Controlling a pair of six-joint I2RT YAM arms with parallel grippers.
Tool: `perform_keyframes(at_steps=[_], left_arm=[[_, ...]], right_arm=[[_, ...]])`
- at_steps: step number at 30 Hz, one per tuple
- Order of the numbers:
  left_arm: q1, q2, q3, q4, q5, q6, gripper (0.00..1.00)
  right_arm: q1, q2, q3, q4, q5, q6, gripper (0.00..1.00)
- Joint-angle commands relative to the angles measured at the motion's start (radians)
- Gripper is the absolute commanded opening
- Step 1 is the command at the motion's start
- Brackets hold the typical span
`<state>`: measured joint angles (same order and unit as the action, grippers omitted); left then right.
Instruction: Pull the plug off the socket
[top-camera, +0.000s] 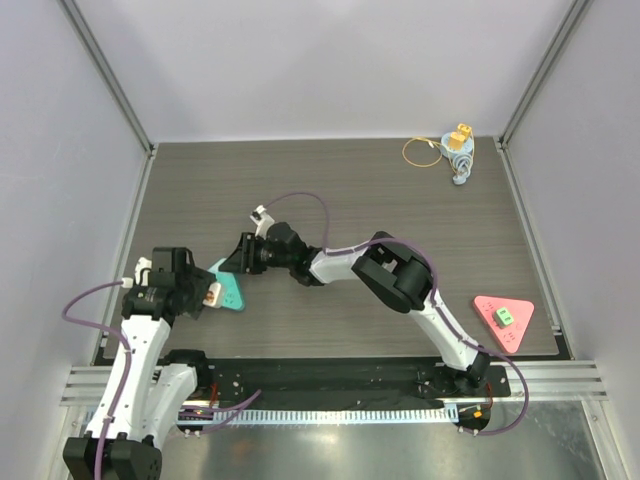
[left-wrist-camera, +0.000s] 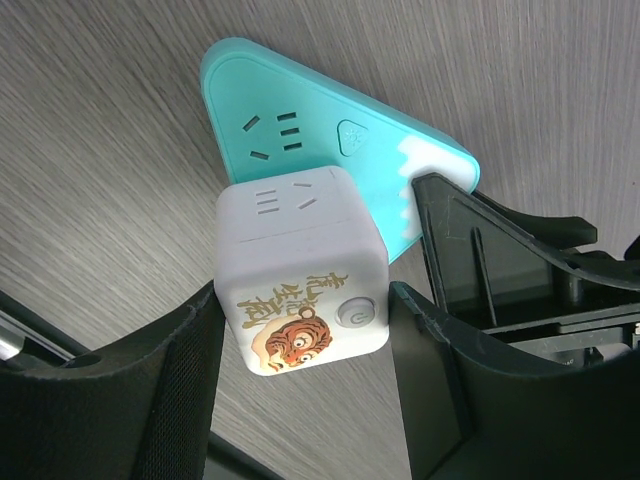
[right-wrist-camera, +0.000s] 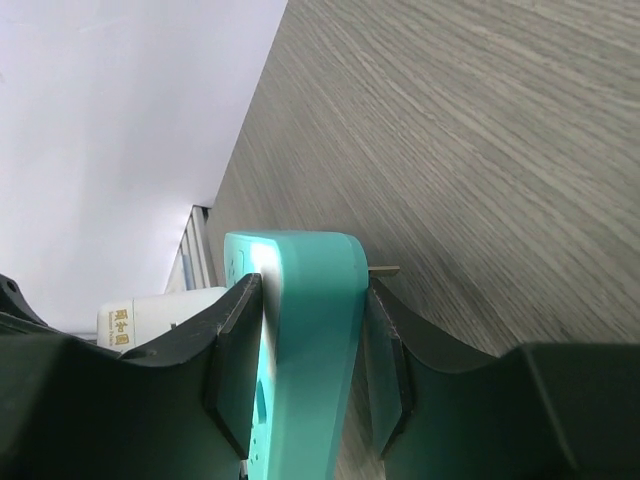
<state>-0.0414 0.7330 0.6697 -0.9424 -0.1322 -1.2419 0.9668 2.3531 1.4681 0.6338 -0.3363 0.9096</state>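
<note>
A teal triangular socket (top-camera: 230, 291) lies at the near left of the table. A white cube plug (left-wrist-camera: 300, 270) with a tiger picture sits on its face, with no gap showing between them. My left gripper (left-wrist-camera: 305, 335) is shut on the cube, one finger against each side. In the top view the left gripper (top-camera: 207, 294) is just left of the socket. My right gripper (right-wrist-camera: 305, 345) is shut on the socket's edge (right-wrist-camera: 305, 320), and in the top view it (top-camera: 237, 262) reaches in from the right. The cube's corner (right-wrist-camera: 160, 315) shows behind the right gripper's left finger.
A pink triangular socket (top-camera: 503, 322) with a green plug lies at the near right. A blue and yellow object (top-camera: 459, 152) with an orange loop of cable sits at the far right corner. White walls close in the table on three sides.
</note>
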Motion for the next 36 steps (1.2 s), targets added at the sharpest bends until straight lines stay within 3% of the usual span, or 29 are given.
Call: perform_keyframes(at_steps=[1, 5, 8, 13, 19, 29, 36], left_arm=[[-0.015, -0.021, 0.085, 0.113, 0.166, 0.001, 0.0], [-0.005, -0.003, 0.068, 0.114, 0.212, -0.022, 0.0], [-0.003, -0.007, 0.073, 0.108, 0.178, -0.005, 0.0], [-0.003, -0.021, 0.146, 0.053, 0.024, 0.117, 0.0], [-0.003, -0.056, 0.137, 0.077, 0.065, 0.21, 0.0], [-0.002, 0.046, 0.172, 0.01, 0.049, 0.137, 0.0], [-0.002, 0.1, 0.228, 0.024, 0.048, 0.171, 0.0]], right_arm=[[0.007, 0.014, -0.003, -0.192, 0.183, -0.179, 0.01], [0.009, 0.018, 0.0, -0.187, 0.166, -0.166, 0.01], [-0.003, 0.032, -0.028, -0.064, 0.073, -0.105, 0.01], [-0.022, 0.061, -0.066, 0.102, -0.01, 0.035, 0.01], [-0.04, 0.095, -0.061, 0.147, -0.035, 0.084, 0.01], [0.013, 0.026, -0.003, -0.13, 0.144, -0.155, 0.01], [0.021, 0.029, 0.003, -0.138, 0.136, -0.134, 0.01]])
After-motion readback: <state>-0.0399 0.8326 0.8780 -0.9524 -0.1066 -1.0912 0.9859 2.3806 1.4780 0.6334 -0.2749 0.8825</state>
